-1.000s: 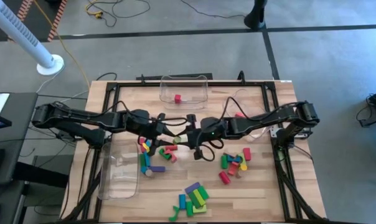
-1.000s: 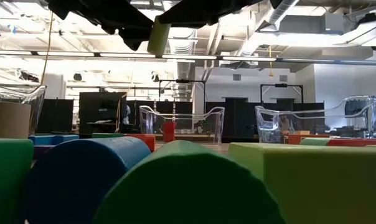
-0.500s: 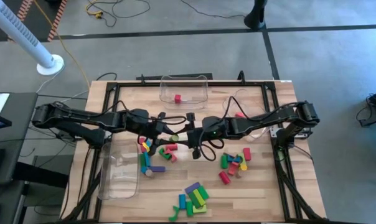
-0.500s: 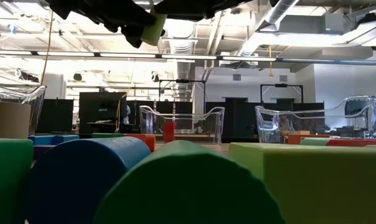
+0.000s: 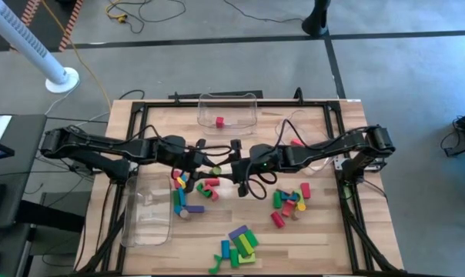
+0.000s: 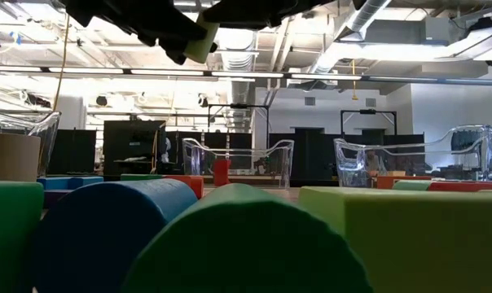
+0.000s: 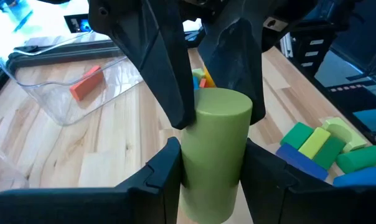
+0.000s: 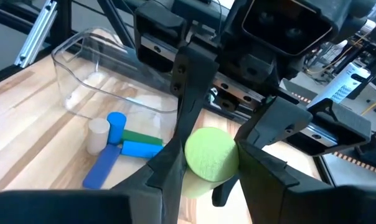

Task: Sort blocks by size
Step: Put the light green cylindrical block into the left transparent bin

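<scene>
Light-green foam cylinder block above tabletop centre, left pincer and right pincer both clamped on it, meeting end to end

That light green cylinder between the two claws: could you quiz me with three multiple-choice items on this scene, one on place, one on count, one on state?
1. Where is the light green cylinder?
A. in a bin
B. held above the table's middle
C. on the floor

2. How many blocks lie in the clear bin at the far edge?
A. one
B. four
C. none

3. Which claws grip the cylinder?
A. left only
B. neither
C. both

Answers: 1 B, the low view shows it held aloft. 2 A, a single red block. 3 C, left claw and right claw each clasp it.
</scene>
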Motion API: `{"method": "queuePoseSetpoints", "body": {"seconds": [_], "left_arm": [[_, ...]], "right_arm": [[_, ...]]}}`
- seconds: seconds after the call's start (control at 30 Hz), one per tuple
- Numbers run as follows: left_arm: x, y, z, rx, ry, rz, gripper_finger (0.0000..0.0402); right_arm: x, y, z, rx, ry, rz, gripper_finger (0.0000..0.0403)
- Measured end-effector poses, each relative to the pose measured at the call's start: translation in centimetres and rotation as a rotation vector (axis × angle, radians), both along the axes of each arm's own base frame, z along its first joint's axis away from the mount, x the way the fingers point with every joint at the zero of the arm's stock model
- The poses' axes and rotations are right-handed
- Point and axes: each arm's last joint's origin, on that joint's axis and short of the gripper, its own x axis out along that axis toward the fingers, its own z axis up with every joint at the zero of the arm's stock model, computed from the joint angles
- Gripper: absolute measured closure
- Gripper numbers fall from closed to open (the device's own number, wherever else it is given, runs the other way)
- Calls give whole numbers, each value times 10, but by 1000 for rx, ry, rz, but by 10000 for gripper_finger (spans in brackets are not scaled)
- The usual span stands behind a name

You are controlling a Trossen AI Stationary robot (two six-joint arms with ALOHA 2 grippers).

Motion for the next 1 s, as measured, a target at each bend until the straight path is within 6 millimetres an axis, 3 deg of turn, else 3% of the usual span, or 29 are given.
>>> {"method": "queuePoseSetpoints", "body": {"seconds": [0.17,0.47,0.8,1.0], "left_arm": [[-2,0,0,13,15,8,277],[-10,1,6,41,232,20,277],[-38,-6,24,30,627,88,277],[-61,-18,33,-24,741,138,277]], "right_arm": [[0,-1,-1,-6,9,-7,227],[-2,-4,-5,-64,60,-120,153],[-10,-6,-22,-68,245,-153,148],[-16,-10,-31,-53,359,-175,148]]}}
